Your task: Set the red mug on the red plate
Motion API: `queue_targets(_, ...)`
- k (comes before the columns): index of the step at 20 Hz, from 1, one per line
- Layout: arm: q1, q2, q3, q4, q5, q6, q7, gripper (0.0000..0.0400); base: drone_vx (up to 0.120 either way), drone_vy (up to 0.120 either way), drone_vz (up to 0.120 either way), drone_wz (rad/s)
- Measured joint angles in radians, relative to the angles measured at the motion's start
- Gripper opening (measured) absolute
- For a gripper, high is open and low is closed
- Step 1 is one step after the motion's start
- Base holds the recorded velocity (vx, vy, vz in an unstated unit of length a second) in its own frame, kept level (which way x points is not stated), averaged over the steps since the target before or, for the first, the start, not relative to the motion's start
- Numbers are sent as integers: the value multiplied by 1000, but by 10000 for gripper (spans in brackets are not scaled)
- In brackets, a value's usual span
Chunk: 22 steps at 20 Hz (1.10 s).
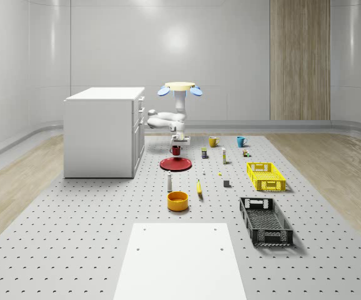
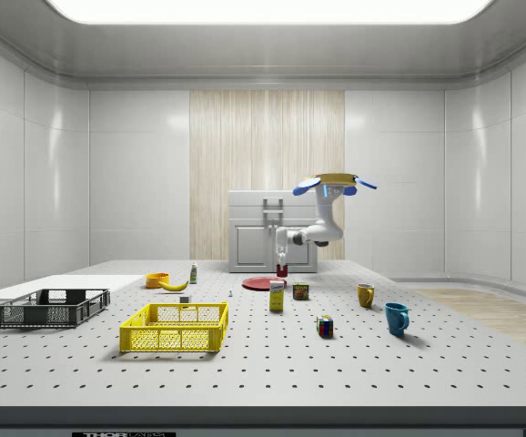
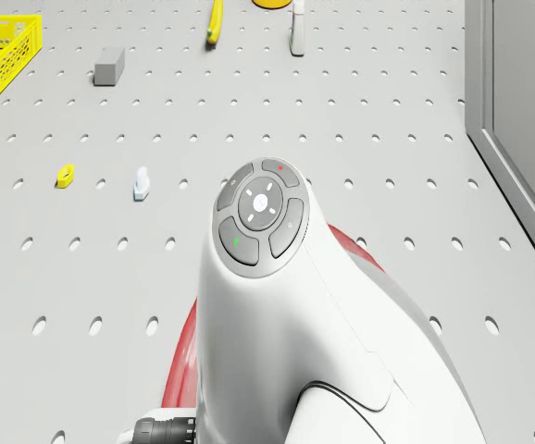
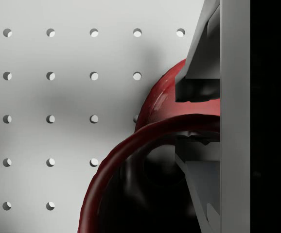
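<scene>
Gripping the rim of the red mug (image 4: pixel 145 145), the claw (image 4: pixel 199 119) is pinching its wall between nearly closed fingers (image 4: pixel 199 90); the mug is hanging just above the red plate (image 1: pixel 176 164); the drone (image 1: pixel 180 87) is hovering beside the white cabinet (image 1: pixel 102 134).

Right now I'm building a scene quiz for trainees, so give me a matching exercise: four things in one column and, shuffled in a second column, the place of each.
Things:
1. red mug
2. orange bowl
3. black crate
4. blue mug

Places:
A. nearest the whole-scene camera, on that view's right
B. held in the claw just above the red plate, under the hovering drone
C. far end of the table, beside the yellow mug
D. next to the banana, in front of the red plate

Pairs: 1-B, 2-D, 3-A, 4-C
</scene>
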Motion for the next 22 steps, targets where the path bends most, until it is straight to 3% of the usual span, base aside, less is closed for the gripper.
queue_targets(8,-2,-9,2,0,4,9,1,99,120,0,0,0)
queue_targets(12,-2,-14,2,0,5,13,2,99,120,0,-100,0)
queue_targets(18,-3,-19,3,1,8,18,2,99,120,0,0,0)
queue_targets(22,-4,-23,4,1,9,22,3,99,30,0,0,0)
